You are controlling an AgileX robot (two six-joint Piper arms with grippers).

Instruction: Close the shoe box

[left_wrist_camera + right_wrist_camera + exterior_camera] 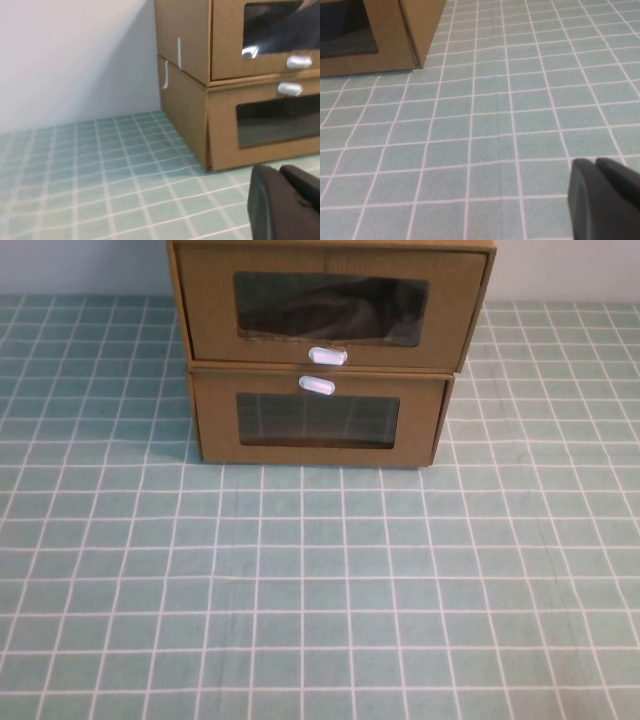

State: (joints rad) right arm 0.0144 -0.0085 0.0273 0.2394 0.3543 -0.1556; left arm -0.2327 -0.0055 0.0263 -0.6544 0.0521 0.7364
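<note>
The shoe box [330,305] is the upper of two stacked brown cardboard boxes at the back of the table. It has a clear window with a dark shape behind it and a white oval tab [327,356] below the window. It also shows in the left wrist view [260,45]. Neither arm shows in the high view. My left gripper [277,170] is shut and empty, low over the cloth, in front of the boxes and to their left. My right gripper [594,162] is shut and empty over the cloth, well away from the boxes.
The lower box [318,420] has its white tab [317,385] above its window; its corner shows in the right wrist view [395,40]. A green checked tablecloth [320,590] covers the table. A white wall [75,55] stands behind the boxes.
</note>
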